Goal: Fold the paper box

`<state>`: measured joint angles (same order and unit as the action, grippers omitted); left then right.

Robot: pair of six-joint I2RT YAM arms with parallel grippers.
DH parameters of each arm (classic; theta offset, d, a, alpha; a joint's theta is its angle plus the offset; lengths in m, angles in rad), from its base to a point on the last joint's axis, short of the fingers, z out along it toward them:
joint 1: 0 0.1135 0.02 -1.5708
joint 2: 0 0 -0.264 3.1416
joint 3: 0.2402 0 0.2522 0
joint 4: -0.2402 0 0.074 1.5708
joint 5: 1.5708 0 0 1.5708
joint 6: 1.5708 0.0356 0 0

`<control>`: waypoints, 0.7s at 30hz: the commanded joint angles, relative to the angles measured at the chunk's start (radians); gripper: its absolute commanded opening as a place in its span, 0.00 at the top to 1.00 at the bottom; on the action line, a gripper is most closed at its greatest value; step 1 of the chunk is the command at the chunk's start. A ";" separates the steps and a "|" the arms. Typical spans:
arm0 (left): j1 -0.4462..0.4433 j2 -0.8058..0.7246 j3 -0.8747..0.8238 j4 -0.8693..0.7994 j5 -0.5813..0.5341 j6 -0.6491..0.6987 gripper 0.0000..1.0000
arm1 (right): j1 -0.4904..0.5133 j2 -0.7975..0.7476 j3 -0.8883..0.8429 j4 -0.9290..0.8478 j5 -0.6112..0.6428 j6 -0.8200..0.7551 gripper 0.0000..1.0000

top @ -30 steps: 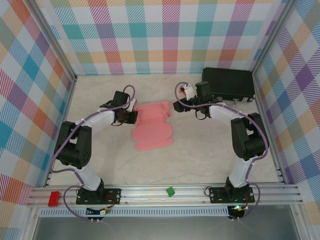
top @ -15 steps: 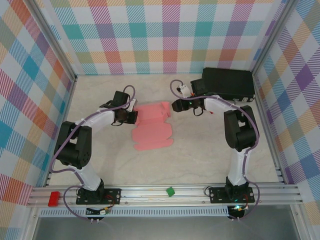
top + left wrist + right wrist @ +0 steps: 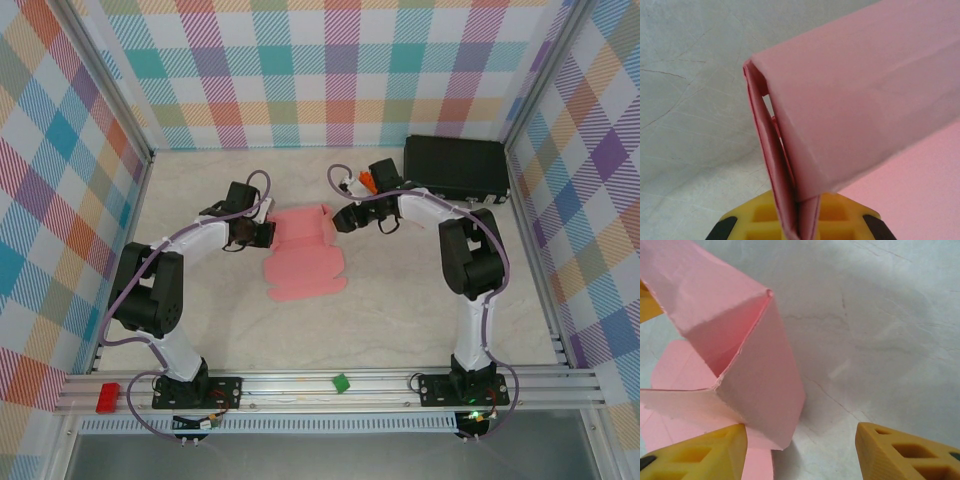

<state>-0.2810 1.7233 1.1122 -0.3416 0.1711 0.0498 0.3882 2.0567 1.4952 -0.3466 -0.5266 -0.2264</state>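
Roughly halfway: the paper box (image 3: 305,250) sits mid-way across the table (image 3: 420,300), btwn both arms. Its far section is stood up into a hollow fold, while the near panel w/ its flaps lies flat. The left gripper (image 3: 271,233) is pinched tight on the box's left-end card. The right gripper (image 3: 341,218) has jaws wide at the right-end flap, clamping nothing. Left to do, by the look: near panel, end flaps, closing up.

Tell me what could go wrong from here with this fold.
The left gripper pinches only a thin edge of the paper box; any pull may tear it or slip free. The right gripper stands open with the raised flap close by one finger; closing there may crumple the flap rather than crease it.
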 commanded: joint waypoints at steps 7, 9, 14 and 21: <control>-0.009 0.007 0.032 -0.018 0.008 0.003 0.95 | 0.027 0.039 0.052 -0.046 -0.112 -0.054 0.42; -0.008 0.004 0.032 -0.020 0.008 0.002 0.95 | 0.033 0.042 0.055 -0.049 -0.115 -0.056 0.42; -0.009 0.001 0.031 -0.019 0.011 0.004 0.95 | 0.047 0.054 0.066 -0.040 -0.113 -0.047 0.44; -0.009 -0.004 0.028 -0.022 0.021 -0.001 0.95 | 0.075 0.076 0.095 -0.020 -0.072 -0.020 0.52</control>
<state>-0.2810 1.7252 1.1175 -0.3420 0.1722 0.0494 0.4484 2.1170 1.5585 -0.3782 -0.5949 -0.2478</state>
